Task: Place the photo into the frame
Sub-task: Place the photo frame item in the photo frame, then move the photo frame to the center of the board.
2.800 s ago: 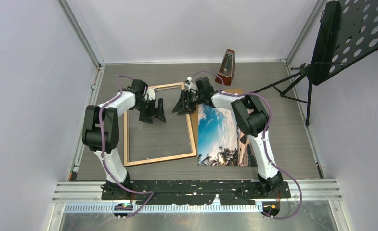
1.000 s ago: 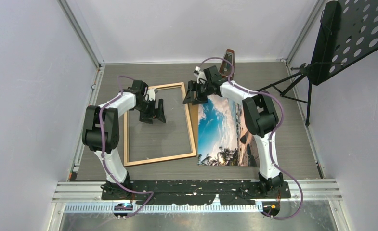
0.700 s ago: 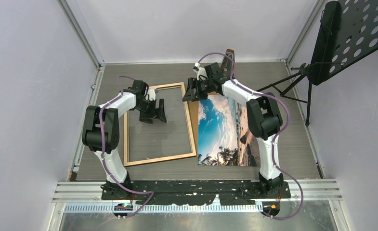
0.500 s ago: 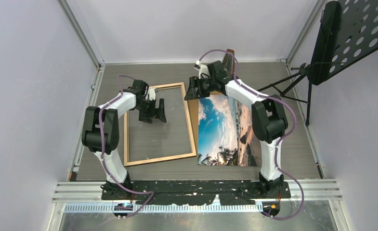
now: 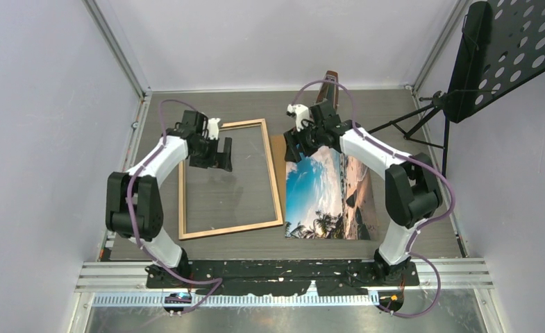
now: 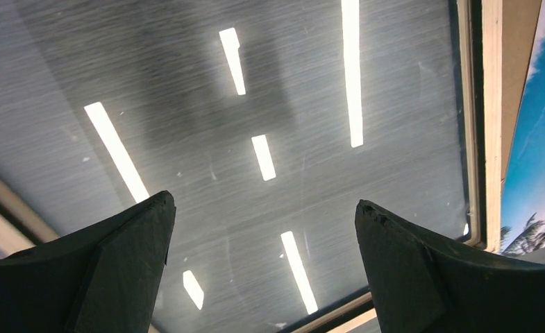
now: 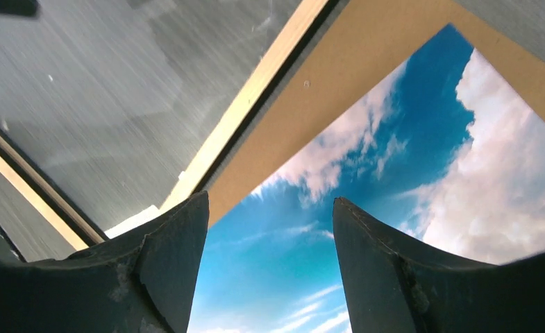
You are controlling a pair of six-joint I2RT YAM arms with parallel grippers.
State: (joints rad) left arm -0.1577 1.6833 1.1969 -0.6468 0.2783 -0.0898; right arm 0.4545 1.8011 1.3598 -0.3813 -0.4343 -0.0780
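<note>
Hovering over the far half of the frame (image 5: pixel 231 229), toward the desk's far left corner, the left gripper (image 5: pixel 212 161) is pointing down at the clear pane. Its fingers are spread wide and are gripping nothing; the left wrist view is showing bright strip lights mirrored in the glass between them. The frame is lying flat on the left half of the desk with its light wood face up, and its long right rail is running just beside a brown backing sheet (image 5: pixel 278 149). The photo (image 5: pixel 321 194) is lying picture side up on that sheet, right of the frame and outside it, reaching toward the desk's near edge. The right gripper (image 5: pixel 302 151) is hanging over the photo's far left corner, its fingers parted and clamping nothing; the tips are not touching the print. A metronome (image 5: pixel 330 80) is standing at the far edge, and a black music stand (image 5: pixel 505 48) is rising at the far right corner.
</note>
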